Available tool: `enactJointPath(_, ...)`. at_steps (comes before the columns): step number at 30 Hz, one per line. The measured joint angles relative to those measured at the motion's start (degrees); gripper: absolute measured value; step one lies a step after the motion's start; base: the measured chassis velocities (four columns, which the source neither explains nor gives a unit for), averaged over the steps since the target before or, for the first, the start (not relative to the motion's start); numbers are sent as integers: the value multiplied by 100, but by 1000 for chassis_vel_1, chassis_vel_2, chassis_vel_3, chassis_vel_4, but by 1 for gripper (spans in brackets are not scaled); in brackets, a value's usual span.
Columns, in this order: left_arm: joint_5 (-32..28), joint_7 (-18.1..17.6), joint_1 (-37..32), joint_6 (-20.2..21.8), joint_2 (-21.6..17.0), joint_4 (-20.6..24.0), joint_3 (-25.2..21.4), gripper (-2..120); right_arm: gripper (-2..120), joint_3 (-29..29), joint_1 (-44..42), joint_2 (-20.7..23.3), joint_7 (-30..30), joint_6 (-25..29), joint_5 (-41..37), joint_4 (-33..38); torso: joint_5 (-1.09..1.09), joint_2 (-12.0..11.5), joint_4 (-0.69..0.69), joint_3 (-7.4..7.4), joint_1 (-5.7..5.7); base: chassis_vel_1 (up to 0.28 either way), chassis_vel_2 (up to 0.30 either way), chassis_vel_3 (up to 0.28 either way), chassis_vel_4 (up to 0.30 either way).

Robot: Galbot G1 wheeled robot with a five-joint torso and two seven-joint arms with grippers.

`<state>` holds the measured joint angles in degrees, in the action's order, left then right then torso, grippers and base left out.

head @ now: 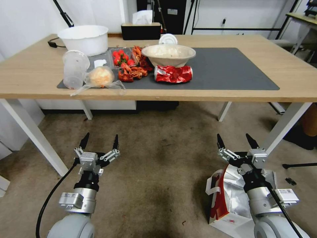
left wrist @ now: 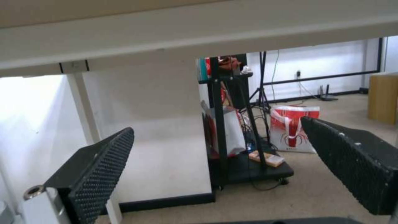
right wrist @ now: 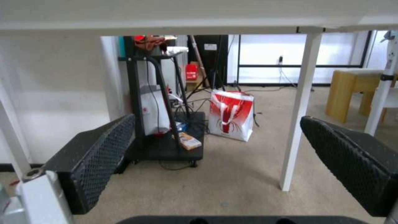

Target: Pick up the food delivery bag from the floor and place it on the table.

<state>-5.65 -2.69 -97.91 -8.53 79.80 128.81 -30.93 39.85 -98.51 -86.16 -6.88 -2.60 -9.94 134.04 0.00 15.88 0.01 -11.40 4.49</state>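
Both pincers released: left pincer (head: pixel 99 141) at 7 o'clock, right pincer (head: pixel 237 141) at 5 o'clock above white-and-red foil-lined paper delivery bag (head: pixel 228 198) on stained beige carpet floor (head: pixel 158 172).

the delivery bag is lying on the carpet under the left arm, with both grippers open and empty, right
Not quite: the delivery bag lies on the carpet under the right arm, not the left, as the head view shows. The rest holds: the left gripper and the right gripper are both open and empty.

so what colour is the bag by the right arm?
White and red bag with silver foil lining, clearest in the head view.
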Motion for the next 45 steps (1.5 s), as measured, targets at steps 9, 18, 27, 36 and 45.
enactJointPath(9,-4,9,35,7,-7,-28,18,100,100,-1,25,-6,35,-14,-4,-30,0,-230,0,168,-62,0,0,0,0)
enactJointPath(18,-6,11,50,18,-7,-48,16,100,100,-3,20,-13,48,-14,9,-51,0,-397,0,286,-110,0,0,0,0)
enactJointPath(27,1,22,37,18,-13,-33,12,100,100,20,37,15,46,-30,-5,-42,0,-616,0,468,-147,0,0,0,0)
enactJointPath(36,-2,7,46,19,-10,-17,6,100,100,8,48,23,49,-39,-4,-11,0,-847,0,650,-196,0,0,0,0)
enactJointPath(45,9,3,36,19,-6,-3,28,100,100,2,27,-1,51,-42,10,18,0,-1055,0,838,-216,0,0,0,0)
